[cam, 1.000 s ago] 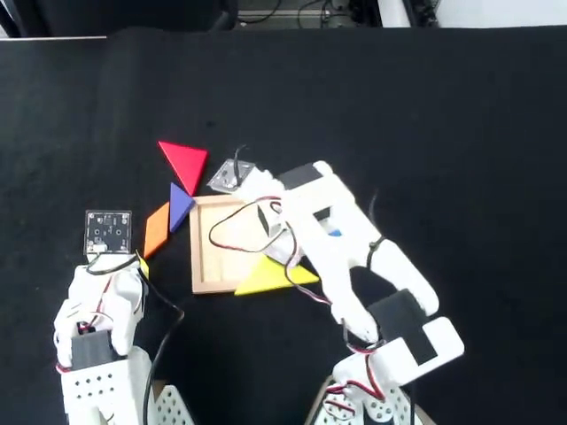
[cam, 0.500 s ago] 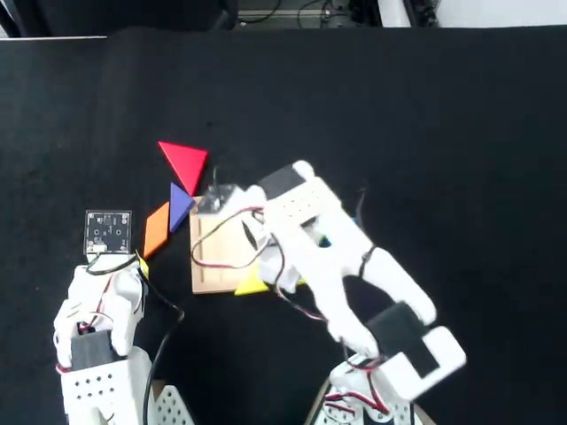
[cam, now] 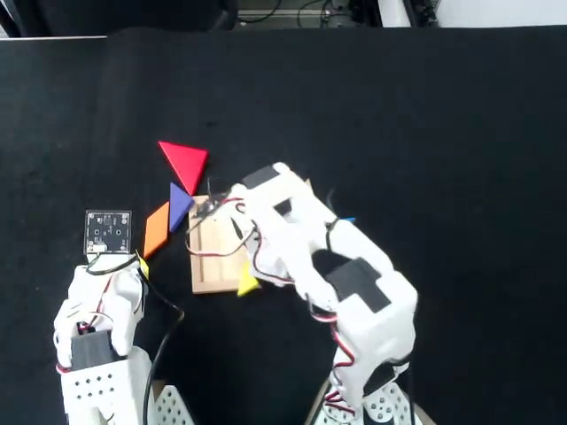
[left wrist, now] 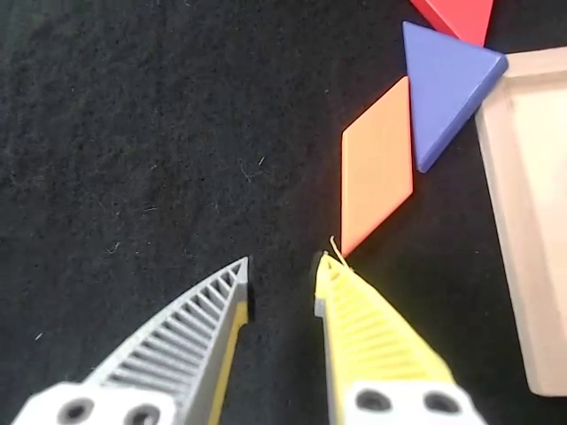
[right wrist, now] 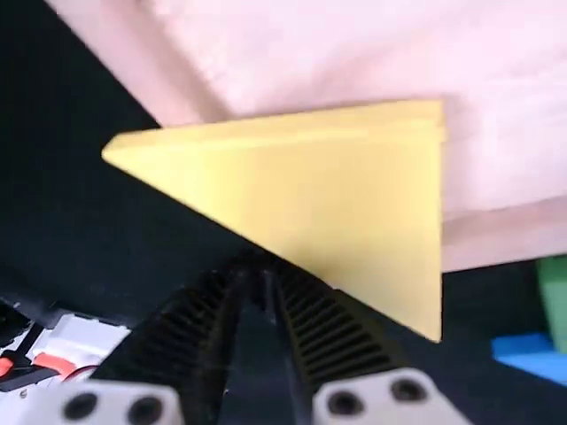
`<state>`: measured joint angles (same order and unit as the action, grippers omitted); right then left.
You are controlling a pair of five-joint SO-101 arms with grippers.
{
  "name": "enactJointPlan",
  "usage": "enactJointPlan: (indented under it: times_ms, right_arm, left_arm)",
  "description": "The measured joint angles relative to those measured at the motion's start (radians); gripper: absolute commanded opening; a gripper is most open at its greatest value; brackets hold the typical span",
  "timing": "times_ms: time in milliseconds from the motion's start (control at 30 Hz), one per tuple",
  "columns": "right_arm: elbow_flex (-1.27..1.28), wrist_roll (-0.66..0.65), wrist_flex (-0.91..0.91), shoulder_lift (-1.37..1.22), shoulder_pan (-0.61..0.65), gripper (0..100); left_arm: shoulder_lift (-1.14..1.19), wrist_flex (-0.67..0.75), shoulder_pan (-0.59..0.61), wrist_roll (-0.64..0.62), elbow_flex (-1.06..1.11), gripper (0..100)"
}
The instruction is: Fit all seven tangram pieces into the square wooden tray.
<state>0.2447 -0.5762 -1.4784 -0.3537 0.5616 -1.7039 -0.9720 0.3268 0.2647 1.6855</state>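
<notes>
The square wooden tray (cam: 211, 266) lay on a black table (cam: 443, 133), and the part of its floor that showed was bare wood. A yellow triangle (right wrist: 328, 212) lay flat across the tray rim nearest the arms, partly on the wood, with its long edge out over the table. The right gripper (right wrist: 259, 276) sat at that long edge, its black fingers drawn almost together with nothing between them. Whether they touched the triangle could not be told. A green piece (right wrist: 554, 297) and a blue piece (right wrist: 530, 350) lay just outside the rim.

On the tray's left side, a blue triangle (left wrist: 447, 84) met the tray's corner with its tip. An orange parallelogram (left wrist: 376, 168) lay beside it and a red triangle (left wrist: 456, 13) just beyond. The left gripper (left wrist: 282, 266) rested near the parallelogram's tip, jaws apart and holding nothing. Bare table spread wide past the pieces.
</notes>
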Motion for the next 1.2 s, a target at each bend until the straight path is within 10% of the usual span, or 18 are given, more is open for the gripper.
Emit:
enactJointPlan:
  times_ms: [1200]
  right_arm:
    - [-0.328,0.048,-0.037,-0.133,0.091,1.1]
  left_arm:
    - [0.0,0.0,-0.025,0.0,0.0,13]
